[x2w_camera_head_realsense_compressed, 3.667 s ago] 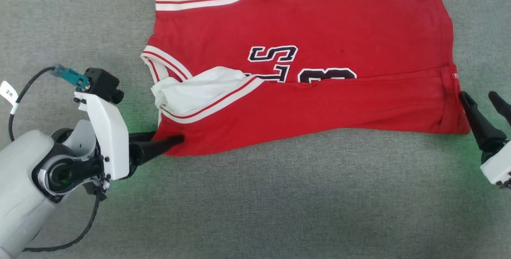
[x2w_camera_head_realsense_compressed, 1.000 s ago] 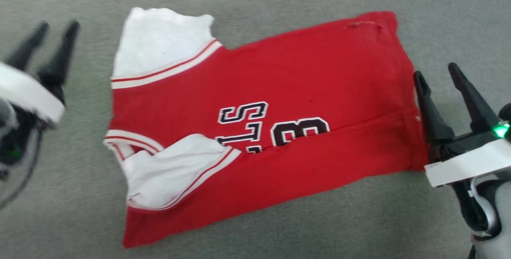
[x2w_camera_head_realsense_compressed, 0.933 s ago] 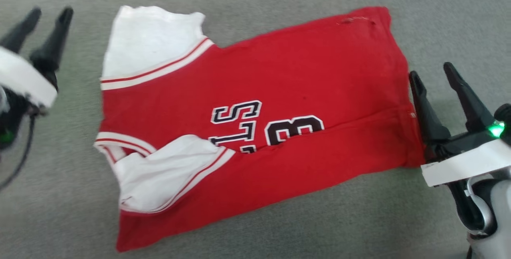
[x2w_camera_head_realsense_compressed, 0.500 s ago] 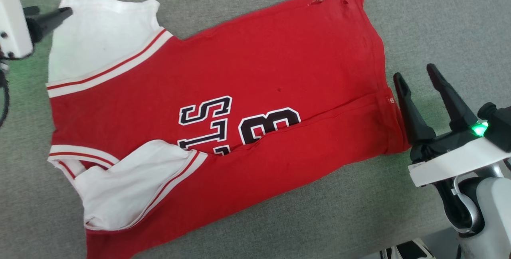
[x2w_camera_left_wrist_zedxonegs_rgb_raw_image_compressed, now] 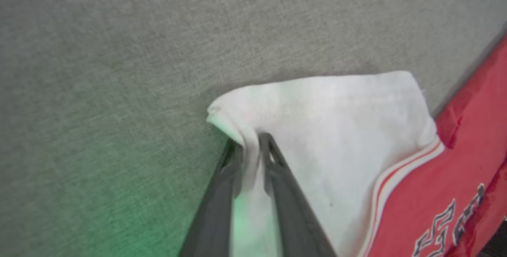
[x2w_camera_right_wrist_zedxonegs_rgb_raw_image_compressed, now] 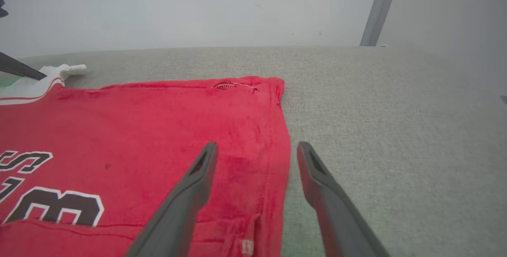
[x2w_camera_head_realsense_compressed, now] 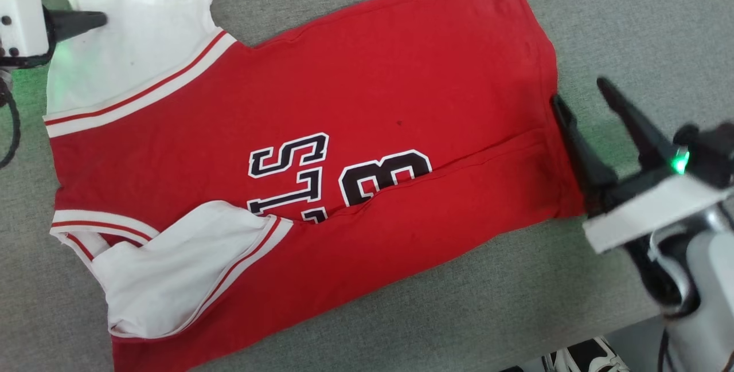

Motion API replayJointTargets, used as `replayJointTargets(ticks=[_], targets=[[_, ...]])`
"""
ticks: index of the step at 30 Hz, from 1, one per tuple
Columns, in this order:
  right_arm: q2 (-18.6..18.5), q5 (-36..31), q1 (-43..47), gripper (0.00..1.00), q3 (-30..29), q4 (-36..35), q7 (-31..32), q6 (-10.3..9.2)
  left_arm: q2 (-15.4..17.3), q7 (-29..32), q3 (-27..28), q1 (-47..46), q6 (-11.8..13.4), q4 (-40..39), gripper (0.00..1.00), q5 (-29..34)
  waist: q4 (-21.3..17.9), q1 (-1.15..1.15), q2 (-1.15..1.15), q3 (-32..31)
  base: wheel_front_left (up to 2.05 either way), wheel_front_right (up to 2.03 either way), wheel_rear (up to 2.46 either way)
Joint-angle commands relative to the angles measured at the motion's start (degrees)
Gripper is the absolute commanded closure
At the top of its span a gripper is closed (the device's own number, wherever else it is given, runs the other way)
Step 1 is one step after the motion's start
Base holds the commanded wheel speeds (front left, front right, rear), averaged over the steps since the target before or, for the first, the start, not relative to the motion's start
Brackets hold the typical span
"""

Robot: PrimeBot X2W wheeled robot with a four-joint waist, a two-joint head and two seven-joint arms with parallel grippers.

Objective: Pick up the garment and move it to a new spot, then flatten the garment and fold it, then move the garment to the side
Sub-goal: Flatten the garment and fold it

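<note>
Pinching the white sleeve corner of the garment (x2w_camera_head_realsense_compressed: 401,74), the left gripper (x2w_camera_left_wrist_zedxonegs_rgb_raw_image_compressed: 250,140) has its jaws clamped on that fabric. The garment lies spread, partly folded, on the grey surface (x2w_camera_head_realsense_compressed: 631,16). The right gripper (x2w_camera_right_wrist_zedxonegs_rgb_raw_image_compressed: 255,148) is wide open, its fingers straddling the red hem edge.

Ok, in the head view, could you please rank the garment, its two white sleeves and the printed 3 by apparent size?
1. garment
2. top-left sleeve and bottom-left sleeve: they look about alike, so unranked
3. printed 3
</note>
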Motion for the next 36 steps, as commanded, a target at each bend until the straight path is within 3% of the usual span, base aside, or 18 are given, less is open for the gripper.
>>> replayJointTargets(ticks=[1, 7, 12, 21, 28, 29, 30, 31, 36], targets=[[-0.61, 0.53, -1.71, 0.0, 0.37, -0.04, 1.05, 0.0, -1.48, 0.47, -1.2, 1.73, -0.49, 0.07, 1.0, -0.11, 0.14, 0.0, 0.0, -0.03, 0.0, 0.0, 0.0], [-6.87, 3.35, -12.75, 0.0, 6.66, 2.32, 13.41, 0.0, -2.51, -2.93, 0.2, 0.6, -0.84, -0.51, 1.0, -0.72, 1.74, 0.0, 0.0, 0.57, 0.0, 0.0, 0.0], [-11.56, 8.77, -25.11, 0.0, 11.15, 8.45, 23.69, -0.01, -3.96, -5.04, 0.64, -0.59, -0.94, -1.63, 1.0, -1.11, 4.36, 0.0, 0.0, 1.95, 0.0, 0.0, 0.0], [-12.68, 16.42, -39.55, 0.0, 16.18, 22.85, 42.49, 0.0, -7.09, -7.97, -0.02, -1.61, -0.99, -3.26, 1.0, -1.79, 8.92, 0.0, 0.0, 3.09, 0.0, 0.0, 0.0], [-12.39, 19.01, -42.8, 0.0, 19.7, 28.18, 49.11, 0.0, -7.96, -9.53, -0.71, -1.85, -0.94, -4.38, 1.0, -2.64, 10.39, 0.0, 0.0, 3.86, 0.0, 0.0, 0.0], [-12.3, 19.11, -42.85, 0.45, 20.08, 28.63, 48.92, 0.0, -8.2, -9.96, -0.64, -1.54, -0.94, -4.52, 1.0, -3.04, 10.59, 0.0, 0.0, 3.79, 0.0, 0.0, 0.0], [-12.28, 19.32, -42.75, 0.82, 20.55, 28.81, 48.51, 0.0, -8.45, -10.52, -0.61, -1.14, -0.94, -4.7, 1.0, -3.32, 10.82, 0.0, 0.0, 3.61, 0.0, 0.0, 0.0], [-12.31, 19.7, -42.62, 1.0, 20.4, 29.29, 47.9, 0.0, -8.56, -11.22, -0.72, -0.76, -0.94, -4.96, 1.0, -3.29, 11.04, 0.0, 0.0, 3.34, 0.0, 0.0, 0.0], [-13.33, 21.14, -41.95, 1.0, 19.61, 29.61, 43.62, -0.01, -8.76, -17.16, 0.15, 1.19, -0.94, -7.75, 1.0, -4.45, 12.27, 0.0, 0.0, 0.05, 0.0, 0.0, 0.0]])
